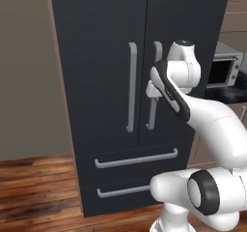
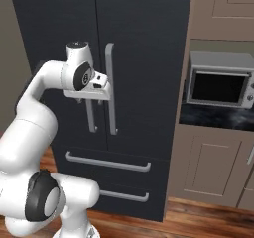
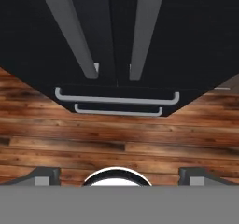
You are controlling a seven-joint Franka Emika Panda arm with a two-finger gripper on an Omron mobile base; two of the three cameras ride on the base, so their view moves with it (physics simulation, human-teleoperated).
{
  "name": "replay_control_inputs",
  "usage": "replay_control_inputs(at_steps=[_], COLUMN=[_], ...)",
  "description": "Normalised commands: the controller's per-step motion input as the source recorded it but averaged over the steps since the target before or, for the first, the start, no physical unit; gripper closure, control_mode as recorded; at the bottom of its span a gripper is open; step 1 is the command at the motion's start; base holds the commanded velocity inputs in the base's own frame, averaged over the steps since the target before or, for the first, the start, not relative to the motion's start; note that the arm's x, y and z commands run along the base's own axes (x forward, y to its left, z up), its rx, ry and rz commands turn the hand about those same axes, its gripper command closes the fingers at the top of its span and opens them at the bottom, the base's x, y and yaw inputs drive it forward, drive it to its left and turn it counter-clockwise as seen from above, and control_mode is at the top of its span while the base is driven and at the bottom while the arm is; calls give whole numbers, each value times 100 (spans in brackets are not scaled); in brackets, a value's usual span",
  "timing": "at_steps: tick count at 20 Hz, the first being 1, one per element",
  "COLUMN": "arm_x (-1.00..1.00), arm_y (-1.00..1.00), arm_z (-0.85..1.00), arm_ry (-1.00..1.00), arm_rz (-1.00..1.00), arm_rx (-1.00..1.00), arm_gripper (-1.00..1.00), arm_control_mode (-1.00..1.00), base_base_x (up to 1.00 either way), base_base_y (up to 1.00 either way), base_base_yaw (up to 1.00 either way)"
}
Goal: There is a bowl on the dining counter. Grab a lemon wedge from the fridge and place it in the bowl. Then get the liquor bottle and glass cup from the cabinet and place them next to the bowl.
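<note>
Even, soft rendered light — faint shadows, slightly blurry, no glare

Black fridge (image 1: 96,81) with grey handles (image 1: 131,87), brown striped wood floor (image 3: 116,139), silver microwave (image 2: 221,81), beige cabinets (image 2: 208,165)

A tall black fridge (image 2: 134,83) with grey vertical handles and two drawers below stands on a wood plank floor (image 1: 34,187). To its right, beige cabinets (image 2: 208,167) carry a dark tabletop (image 2: 213,118) with a silver microwave (image 2: 221,81); a plain taupe wall (image 1: 26,71) lies to its left.
</note>
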Motion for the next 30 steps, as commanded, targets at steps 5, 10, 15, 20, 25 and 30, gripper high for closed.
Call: replay_control_inputs(at_steps=[5, 10, 15, 20, 25, 30], arm_x=[73, 67, 61, 57, 47, 34], arm_y=[-14, -9, -3, -4, 0, 0], arm_z=[-16, 0, 0, -5, -21, -13], arm_ry=[-14, -5, -6, -6, -5, -1], arm_rz=[0, -1, -1, 0, 0, 0], arm_rx=[0, 0, 0, 0, 0, 0], arm_gripper=[-100, -100, -100, -100, -100, -100], arm_control_mode=[-100, -100, -100, -100, -100, -100], base_base_x=[0, 0, 0, 0, 0, 0], base_base_y=[0, 0, 0, 0, 0, 0], base_base_yaw=[0, 0, 0, 0, 0, 0])
